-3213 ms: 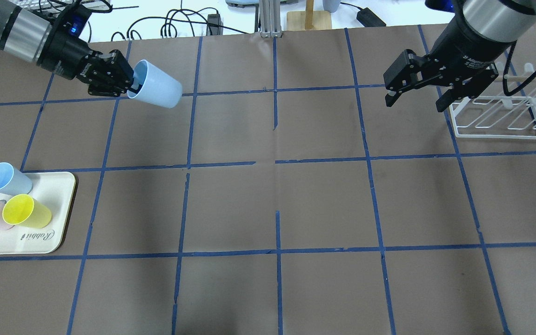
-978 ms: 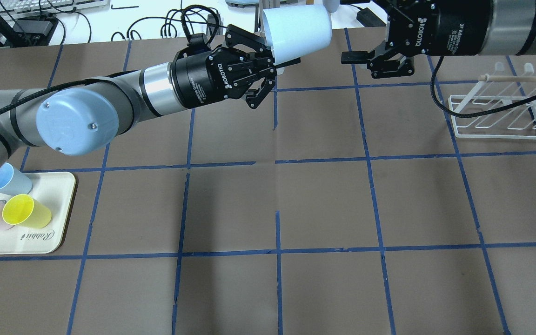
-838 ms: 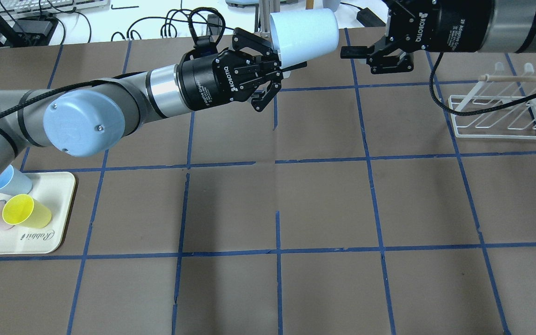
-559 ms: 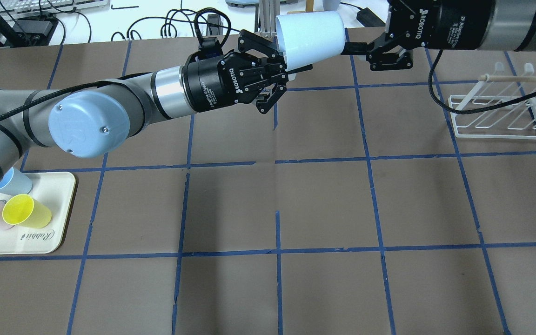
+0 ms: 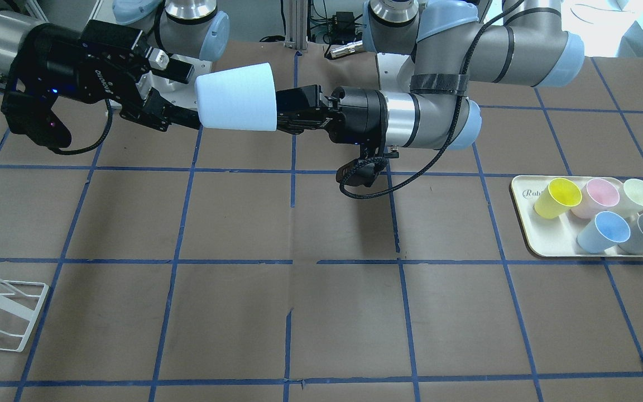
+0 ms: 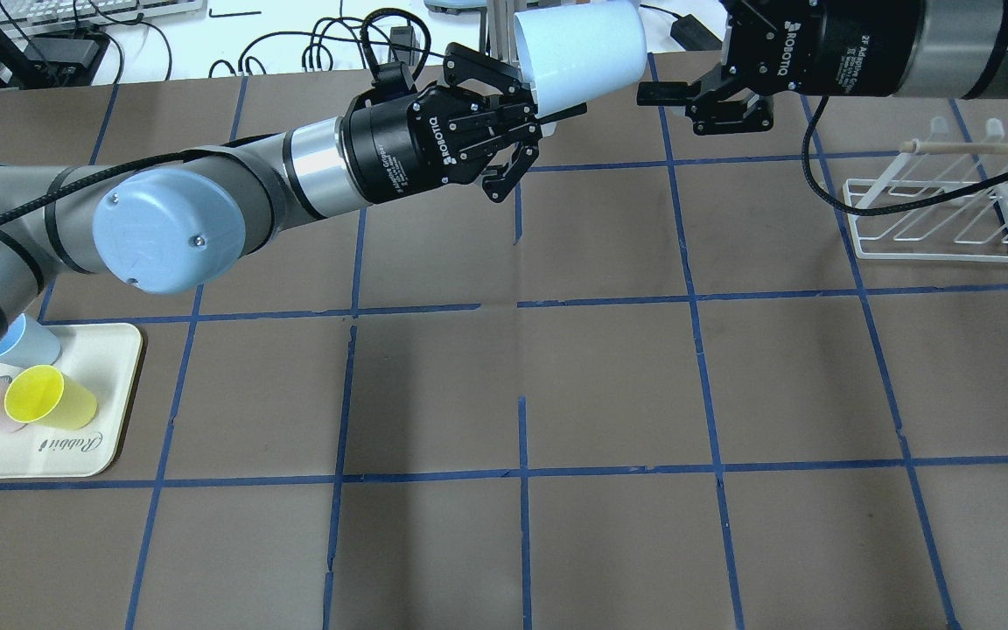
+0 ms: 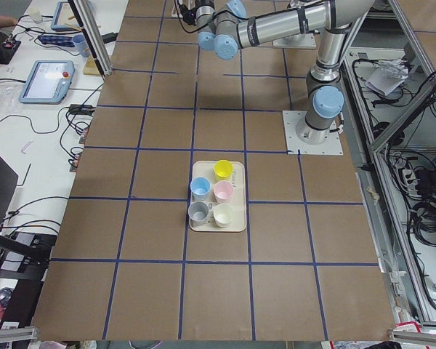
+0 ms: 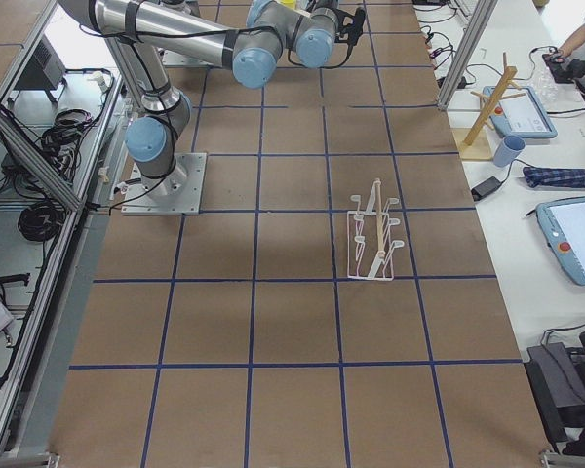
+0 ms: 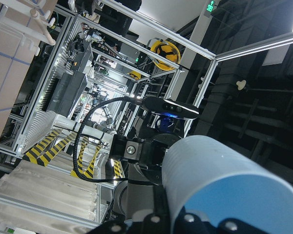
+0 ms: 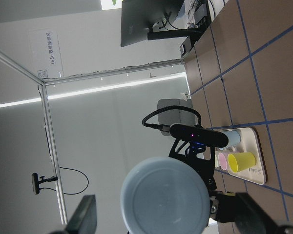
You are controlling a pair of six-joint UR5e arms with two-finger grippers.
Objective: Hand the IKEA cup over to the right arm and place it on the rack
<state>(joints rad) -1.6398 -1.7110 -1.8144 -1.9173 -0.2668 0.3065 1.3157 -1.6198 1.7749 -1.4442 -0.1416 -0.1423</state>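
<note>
Handover was at its midpoint, judging by how things stood. The IKEA cup (image 5: pixel 236 97) hung in the air on its side, well above the table, with the left gripper (image 6: pixel 535 103) clamped on its rim: one finger appeared to go inside the mouth and the other lay against the outer wall. The cup's closed base pointed away from those jaws and toward the right gripper (image 5: pixel 192 96).

The right gripper's jaws were spread wide. In the right wrist view the round base sat squarely between the two fingers (image 10: pixel 85 217), with a gap on each side, so nothing was pinched there yet. From the front-facing view the fingertips looked level with the base end or just past it; whether they overlapped the wall enough for a firm hold could not be told.

Done, then: the cup was lifted off and presented, and the receiving jaws were lined up. Left to do: close the right jaws on the base end, release the left ones from the rim, then carry the cup to the rack (image 6: pixel 941 257), which stood well apart from both jaws and bore no cup. The other cups sat on the tray (image 5: pixel 532 234).
</note>
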